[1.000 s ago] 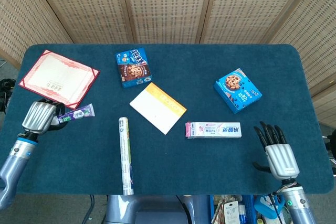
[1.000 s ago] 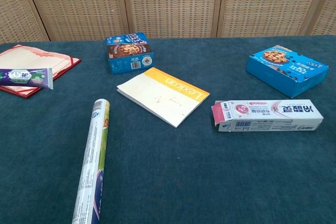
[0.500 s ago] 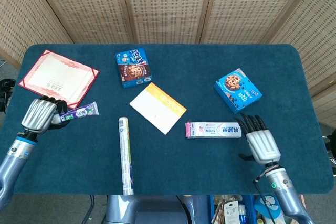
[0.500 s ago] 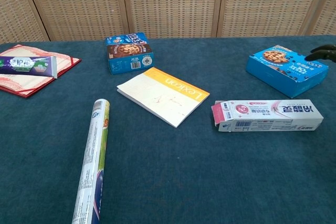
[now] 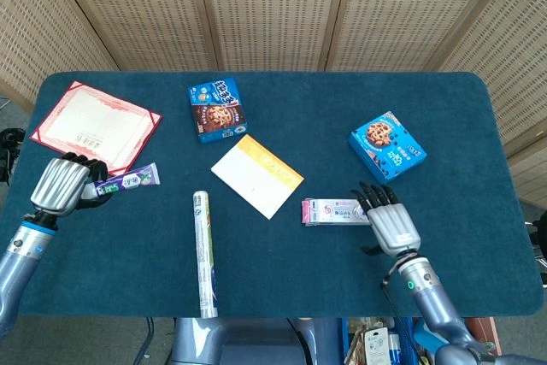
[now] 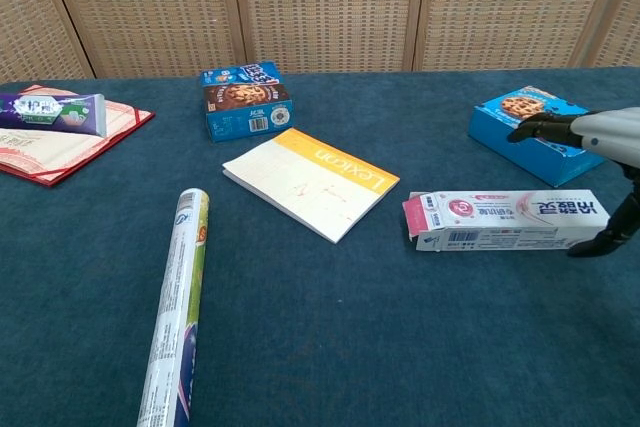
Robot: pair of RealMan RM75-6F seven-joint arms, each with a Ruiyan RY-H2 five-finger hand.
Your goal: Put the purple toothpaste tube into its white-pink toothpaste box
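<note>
The purple toothpaste tube (image 5: 126,182) is gripped at its cap end by the left hand (image 5: 61,185) and held above the table (image 5: 342,279) at its left edge, well apart from the white-pink toothpaste box (image 5: 335,212), so carrying across and insertion are judged still to be done. The right hand (image 5: 389,221) is spread over the box's right end with nothing yet grasped. Only in the chest view is the box's open left flap (image 6: 414,215) shown, while the left hand is seen only from the head.
</note>
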